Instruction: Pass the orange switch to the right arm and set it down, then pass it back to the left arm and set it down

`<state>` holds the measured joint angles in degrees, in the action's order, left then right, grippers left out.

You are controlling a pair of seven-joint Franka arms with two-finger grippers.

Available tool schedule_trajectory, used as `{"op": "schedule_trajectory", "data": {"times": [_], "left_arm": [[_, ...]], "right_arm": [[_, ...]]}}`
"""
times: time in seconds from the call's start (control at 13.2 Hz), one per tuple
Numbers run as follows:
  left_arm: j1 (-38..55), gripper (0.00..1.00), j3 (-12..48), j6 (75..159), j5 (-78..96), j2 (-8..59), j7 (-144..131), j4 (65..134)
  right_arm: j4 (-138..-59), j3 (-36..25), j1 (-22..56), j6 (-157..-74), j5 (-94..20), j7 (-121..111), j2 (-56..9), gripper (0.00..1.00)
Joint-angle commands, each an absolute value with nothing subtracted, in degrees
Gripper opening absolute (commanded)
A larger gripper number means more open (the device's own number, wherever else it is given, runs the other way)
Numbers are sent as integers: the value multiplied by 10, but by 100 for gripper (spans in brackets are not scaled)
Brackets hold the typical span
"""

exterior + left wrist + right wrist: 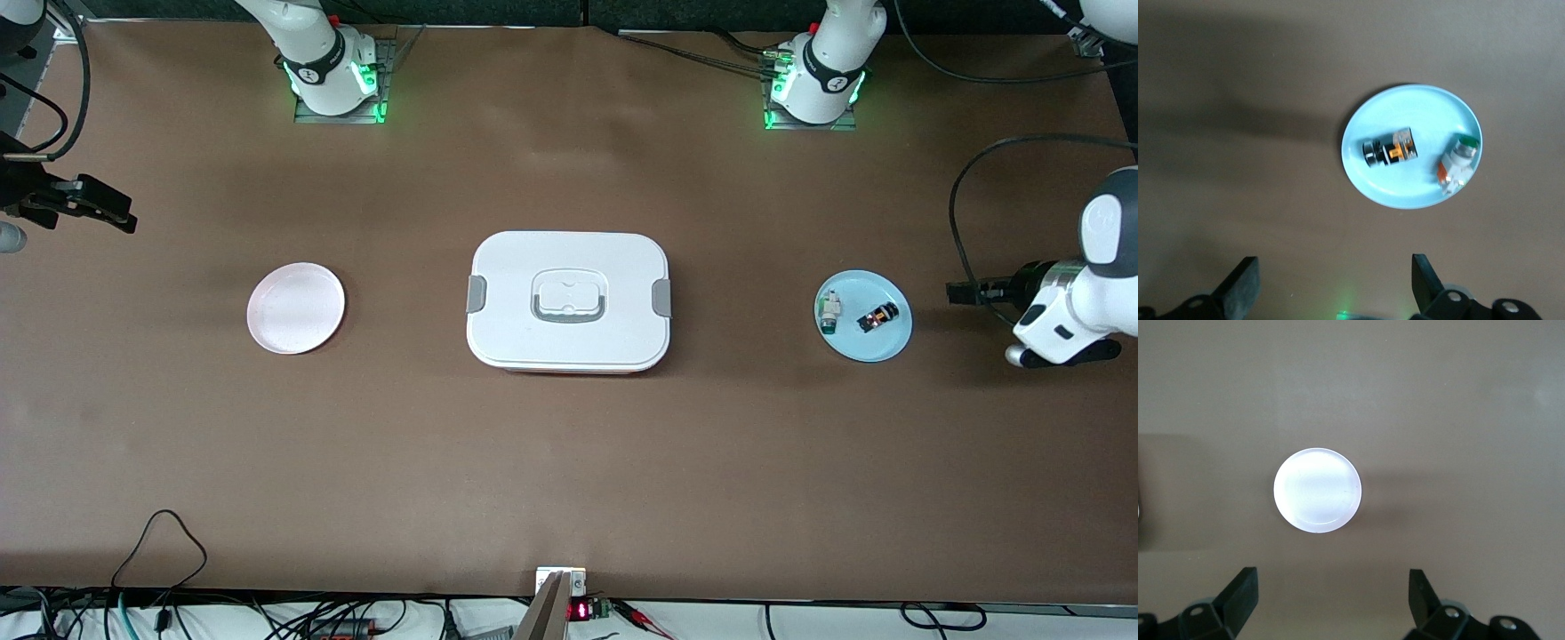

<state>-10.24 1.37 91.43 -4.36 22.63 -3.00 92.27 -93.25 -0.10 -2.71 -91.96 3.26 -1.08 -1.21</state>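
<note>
The orange switch, a tiny black piece with orange marks, lies on a light blue plate toward the left arm's end of the table. The white lidded box sits at the table's middle. My left gripper hovers open and holding nothing over bare table just outside the blue plate. My right gripper hangs open with nothing between its fingers near the right arm's end of the table, apart from a pale pink plate.
A small white-grey part with a green tip shares the blue plate with the switch. Cables trail along the table's edge nearest the front camera. The box lies between the two plates.
</note>
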Motion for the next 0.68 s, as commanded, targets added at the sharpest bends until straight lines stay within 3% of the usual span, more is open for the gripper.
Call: {"op": "schedule_trajectory", "data": {"times": [0.0, 0.61], "left_arm": [[-106, 100, 17, 951, -23, 251, -104, 918], [-104, 100, 27, 1083, -17, 268, -206, 1013]], "right_arm": [[-924, 0, -27, -911, 33, -9, -13, 100], [-924, 1, -26, -917, 33, -9, -35, 100]]}}
